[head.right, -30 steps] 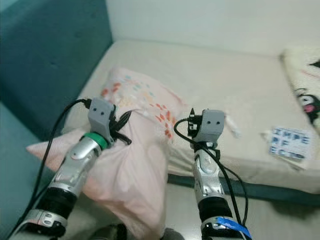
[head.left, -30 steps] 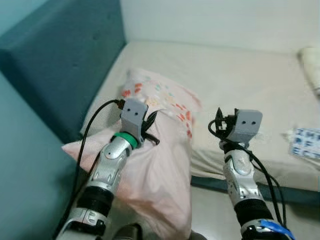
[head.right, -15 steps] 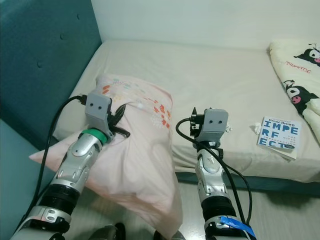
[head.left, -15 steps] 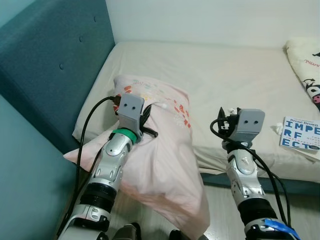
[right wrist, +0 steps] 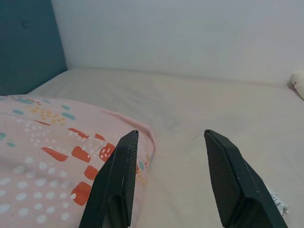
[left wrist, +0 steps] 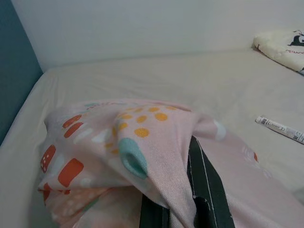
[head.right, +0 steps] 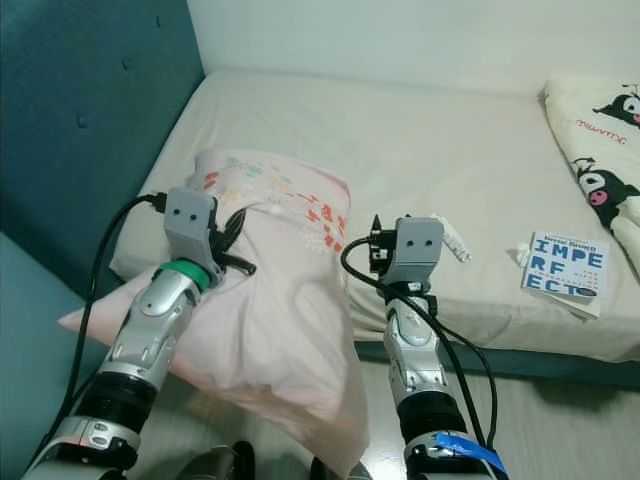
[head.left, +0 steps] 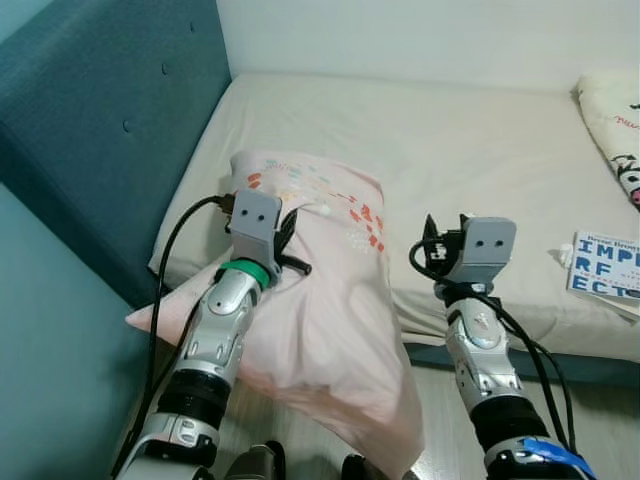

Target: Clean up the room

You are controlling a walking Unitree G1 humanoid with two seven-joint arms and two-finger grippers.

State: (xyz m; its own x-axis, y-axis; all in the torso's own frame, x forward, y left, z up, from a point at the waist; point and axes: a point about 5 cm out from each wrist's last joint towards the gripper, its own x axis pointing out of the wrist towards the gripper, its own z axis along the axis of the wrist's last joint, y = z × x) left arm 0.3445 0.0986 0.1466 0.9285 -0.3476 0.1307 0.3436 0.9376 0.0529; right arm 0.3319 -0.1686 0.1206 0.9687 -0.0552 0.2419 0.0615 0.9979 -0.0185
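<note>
Two tools are raised over the bed (head.left: 470,150) edge. The left tool (head.left: 287,235) is clamped on the pink pillow (head.left: 330,320), which lies half on the mattress, half hanging. The right tool (right wrist: 173,178) stands apart, beside the pillow.

The bed (head.right: 420,140) has a cream sheet and stands against a teal headboard (head.right: 90,110) at 9 o'clock. A pink patterned pillow (head.right: 270,270) lies at 8 o'clock, and its lower part hangs over the bed edge. At 3 o'clock lies a book (head.right: 563,262) with blue letters. A small white tube (head.right: 455,240) rests between them. A cartoon-printed blanket (head.right: 600,150) lies at 2 o'clock.
</note>
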